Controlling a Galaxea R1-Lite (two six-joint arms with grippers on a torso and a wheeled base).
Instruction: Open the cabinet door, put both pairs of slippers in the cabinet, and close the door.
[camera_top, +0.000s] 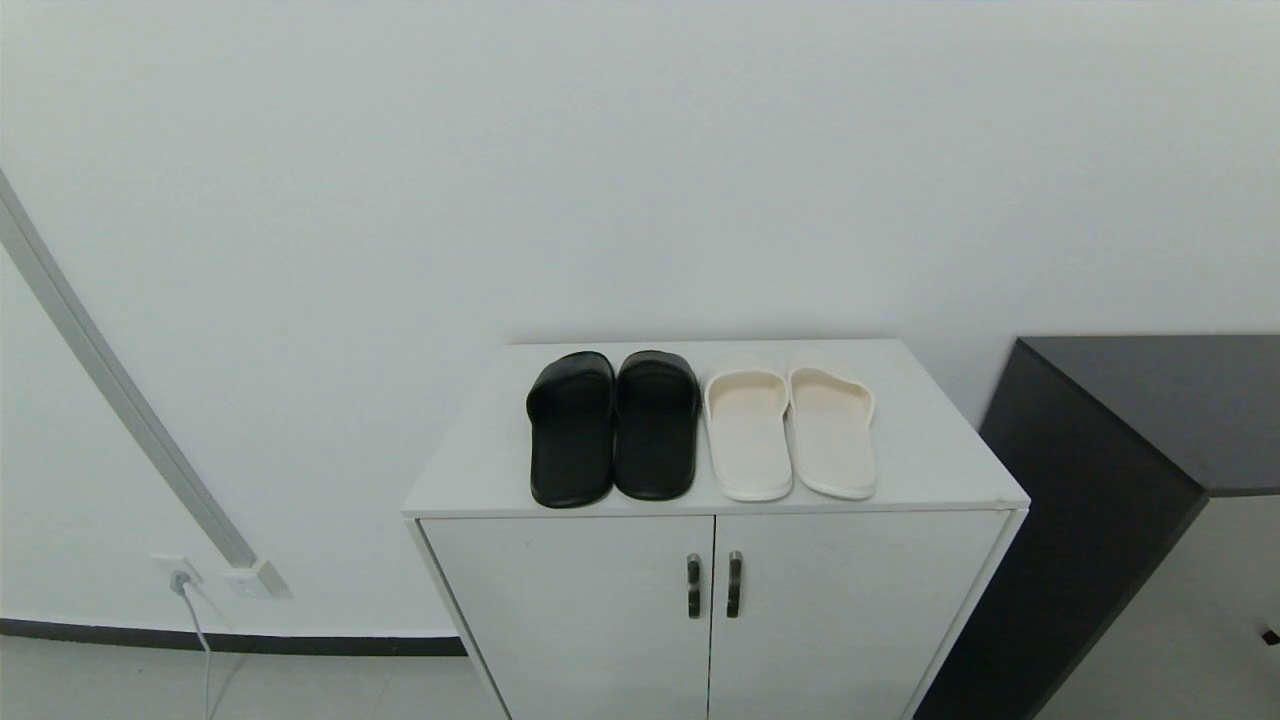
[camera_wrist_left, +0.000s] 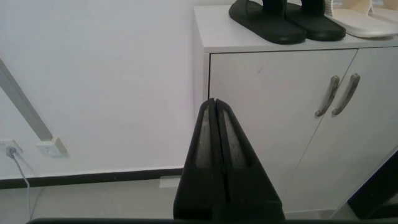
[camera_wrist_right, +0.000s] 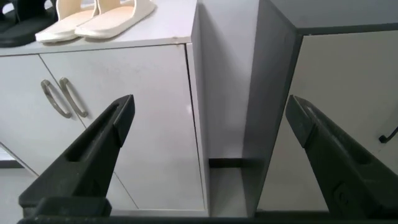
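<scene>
A white two-door cabinet (camera_top: 560, 610) stands against the wall with both doors shut and two dark handles (camera_top: 712, 584) at the middle seam. On its top lie a pair of black slippers (camera_top: 612, 425) on the left and a pair of cream slippers (camera_top: 790, 430) on the right. My left gripper (camera_wrist_left: 215, 106) is shut, held low in front of the cabinet's left door (camera_wrist_left: 273, 118), apart from it. My right gripper (camera_wrist_right: 208, 109) is open wide, low by the cabinet's right corner (camera_wrist_right: 194, 93); the cream slippers (camera_wrist_right: 99, 18) and handles (camera_wrist_right: 62, 98) show beside it.
A dark grey cabinet (camera_top: 1100, 480) stands close to the right of the white one, with a narrow gap (camera_wrist_right: 227, 124) between them. At the lower left, a wall socket with a cable (camera_top: 185, 585) and a slanted cable duct (camera_top: 110, 380).
</scene>
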